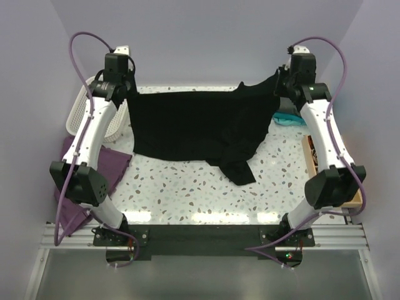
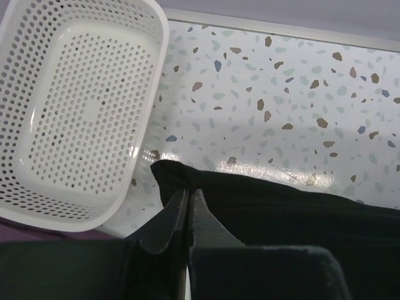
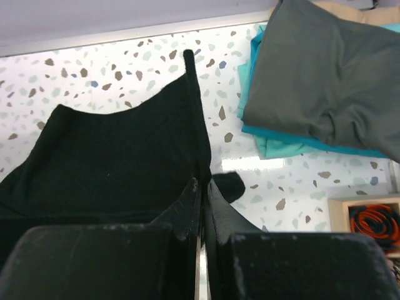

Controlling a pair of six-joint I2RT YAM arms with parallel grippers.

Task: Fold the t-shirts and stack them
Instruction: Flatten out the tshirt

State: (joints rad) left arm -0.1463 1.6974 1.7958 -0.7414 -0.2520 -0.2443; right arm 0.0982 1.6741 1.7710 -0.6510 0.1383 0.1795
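The 2 fingers of the left gripper (image 2: 189, 194) are shut tight, and a corner of the black t-shirt (image 2: 281, 206) is pinched between them. The 2 fingers of the right gripper (image 3: 203, 184) are shut too, and another edge of the same t-shirt is pinched there. The cloth is pulled out wide between the 2 grippers at the far side of the table (image 1: 187, 194). The top edge is held up in the air. The rest hangs down, and the lower part lies on the speckled table top, with 1 bunched bit pointing toward the near side. Just beside the left gripper a white basket with little holes (image 2: 75, 106) can be seen, and nothing is seen inside it. Near the right gripper a dark grey t-shirt (image 3: 325, 69) is lying on top of a teal t-shirt (image 3: 281, 147). Those 2 look folded and stacked already. A wooden box (image 3: 369, 219) with orange and black things in it sits at the right edge, and a purple cloth (image 1: 106, 165) lies at the left edge. It looks like the black t-shirt is being spread out so it can be folded. For the next move, both arms should be moved together, so the cloth stays tight. The t-shirt should be laid down flat, and the bunched bit should be smoothed out first.
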